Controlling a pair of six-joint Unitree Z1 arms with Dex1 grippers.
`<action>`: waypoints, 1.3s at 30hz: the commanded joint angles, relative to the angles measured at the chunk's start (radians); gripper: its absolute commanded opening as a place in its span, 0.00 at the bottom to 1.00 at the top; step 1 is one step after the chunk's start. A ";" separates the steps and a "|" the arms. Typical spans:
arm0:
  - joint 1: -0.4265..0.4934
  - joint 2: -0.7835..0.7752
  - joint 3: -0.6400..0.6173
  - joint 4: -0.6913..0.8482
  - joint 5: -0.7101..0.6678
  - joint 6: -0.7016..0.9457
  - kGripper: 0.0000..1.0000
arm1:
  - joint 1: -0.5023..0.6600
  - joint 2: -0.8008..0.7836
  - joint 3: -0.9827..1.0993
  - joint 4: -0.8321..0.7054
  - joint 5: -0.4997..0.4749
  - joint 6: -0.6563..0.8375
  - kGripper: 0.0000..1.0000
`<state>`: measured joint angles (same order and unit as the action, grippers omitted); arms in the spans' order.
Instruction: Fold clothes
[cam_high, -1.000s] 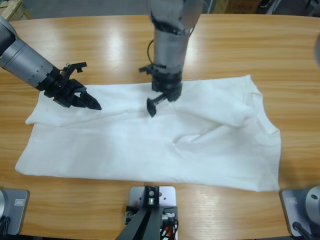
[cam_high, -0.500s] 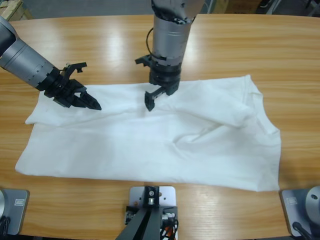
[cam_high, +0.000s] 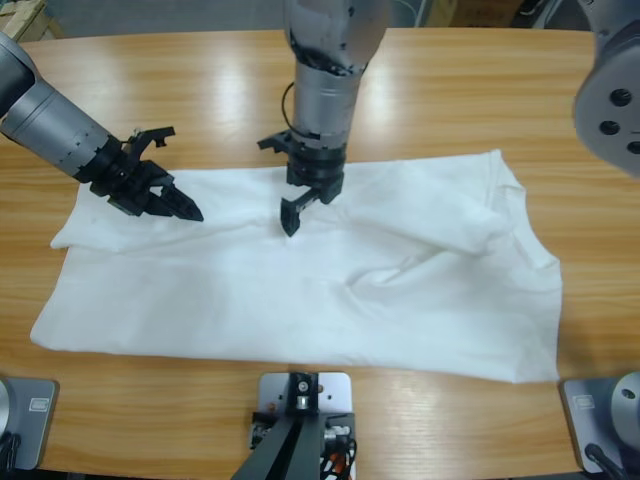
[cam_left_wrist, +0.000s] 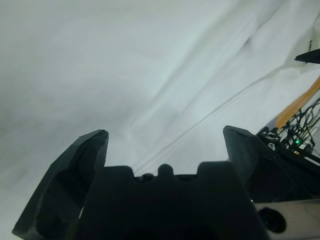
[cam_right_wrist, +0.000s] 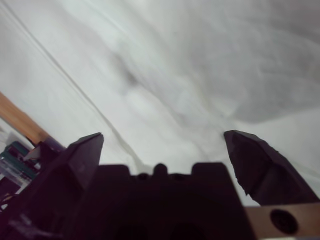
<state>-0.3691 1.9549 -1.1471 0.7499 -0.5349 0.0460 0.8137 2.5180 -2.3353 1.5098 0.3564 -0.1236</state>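
The clothes are one white T-shirt (cam_high: 350, 290), spread sideways across the table with creases running through its middle. My left gripper (cam_high: 185, 210) comes in from the left edge and rests low over the shirt's upper left part. In the left wrist view this gripper (cam_left_wrist: 165, 140) is open, with only white cloth (cam_left_wrist: 125, 65) between the jaws. My right gripper (cam_high: 295, 212) hangs down from the top middle over the shirt's upper edge. It is open too in the right wrist view (cam_right_wrist: 165, 140), just above the fabric (cam_right_wrist: 200, 60).
The wooden table (cam_high: 500, 90) shows bare behind the shirt and in a strip along the front edge. A large silver arm joint (cam_high: 612, 100) juts in at the upper right corner. The other gripper's black tip (cam_left_wrist: 310, 57) peeks into the left wrist view.
My right gripper has shifted left along the shirt's upper edge. The silver joint has come into view at the upper right. My left arm has stayed still.
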 joint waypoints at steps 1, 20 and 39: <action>0.012 0.053 0.020 -0.012 0.001 -0.010 0.90 | -0.011 0.073 0.007 0.084 0.038 -0.020 0.98; 0.015 0.059 0.017 -0.012 -0.001 -0.009 0.90 | 0.013 -0.013 0.109 0.096 0.071 0.104 0.99; 0.015 0.065 0.017 -0.012 -0.005 -0.009 0.90 | 0.062 -0.035 0.233 0.083 0.144 0.154 0.99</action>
<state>-0.3641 1.9608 -1.1471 0.7499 -0.5350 0.0460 0.8622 2.5033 -2.2052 1.5097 0.4815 0.0202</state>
